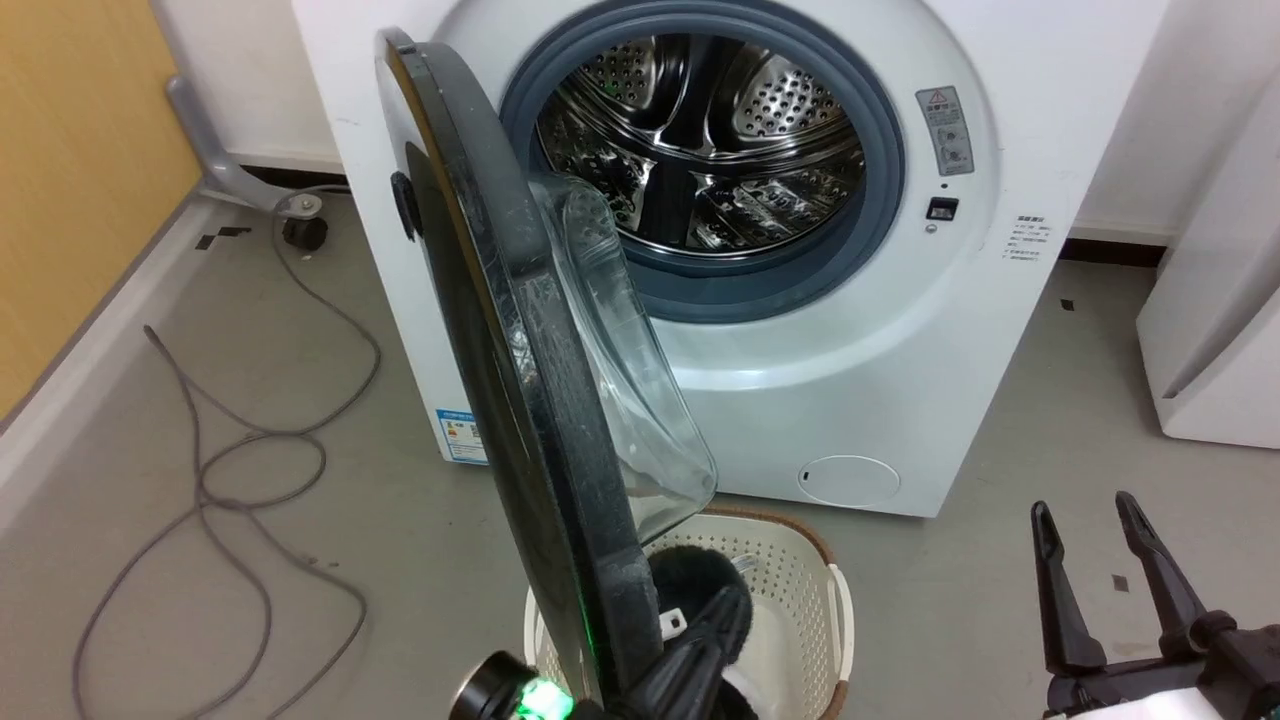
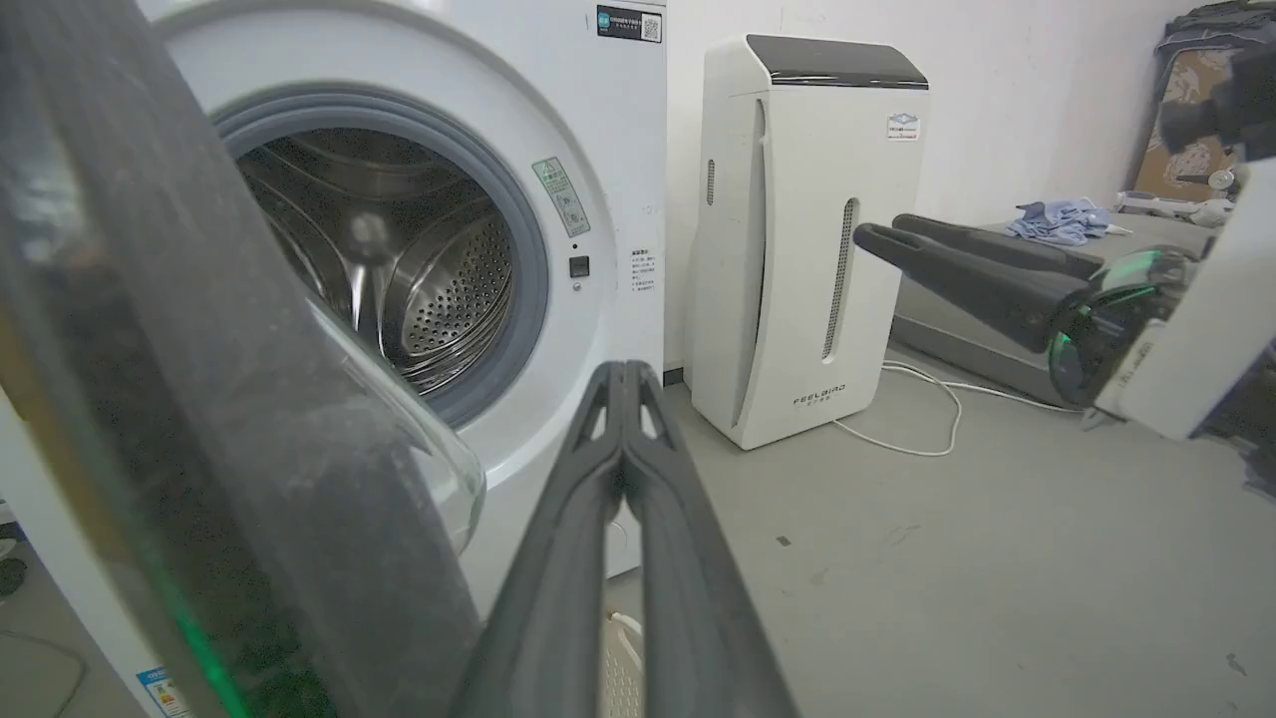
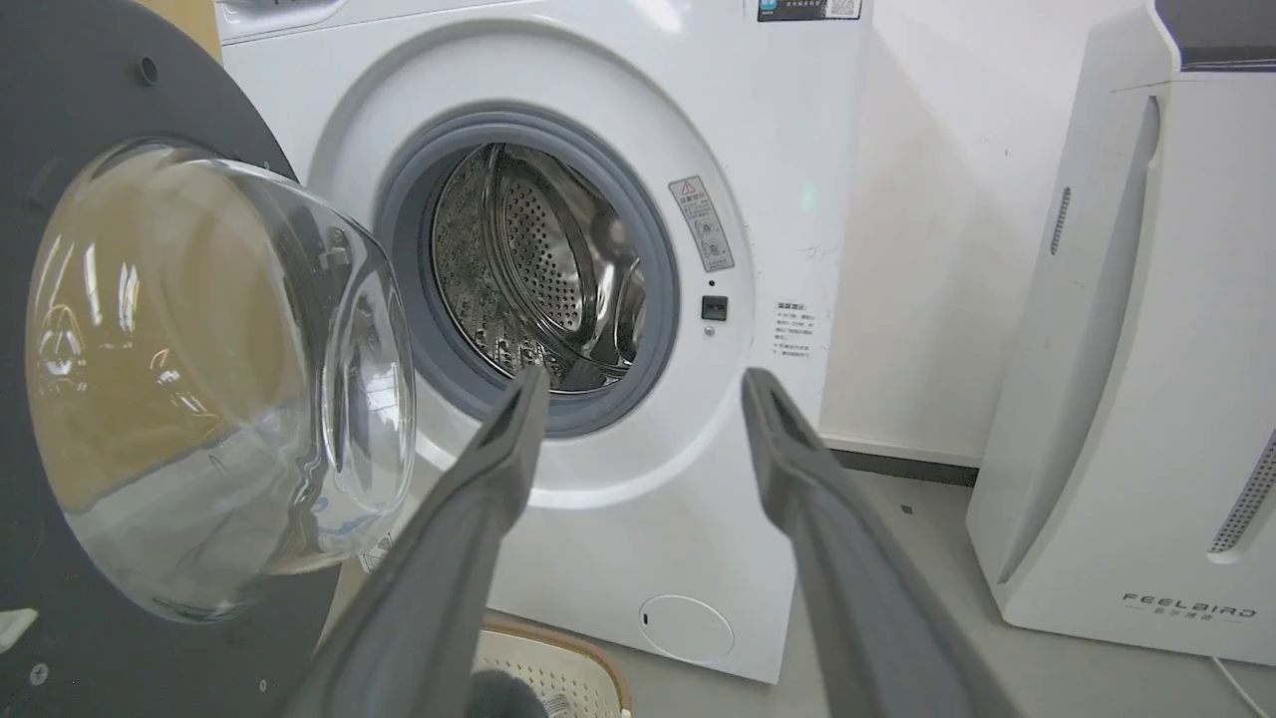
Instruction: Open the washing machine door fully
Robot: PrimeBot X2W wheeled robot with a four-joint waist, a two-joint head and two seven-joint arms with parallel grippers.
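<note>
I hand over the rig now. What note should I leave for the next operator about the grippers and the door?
Left gripper: shut, empty, beside the inner face of the washing machine door; contact unclear.
Right gripper: open, empty, apart from the door.
Done: door stands out from the washing machine, drum exposed.
To do: push it further to the robot's left until fully open.

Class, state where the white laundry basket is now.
At the head view's bottom centre, the laundry basket stands on the floor before the washing machine, below the glass bowl of the open washing machine door.
</note>
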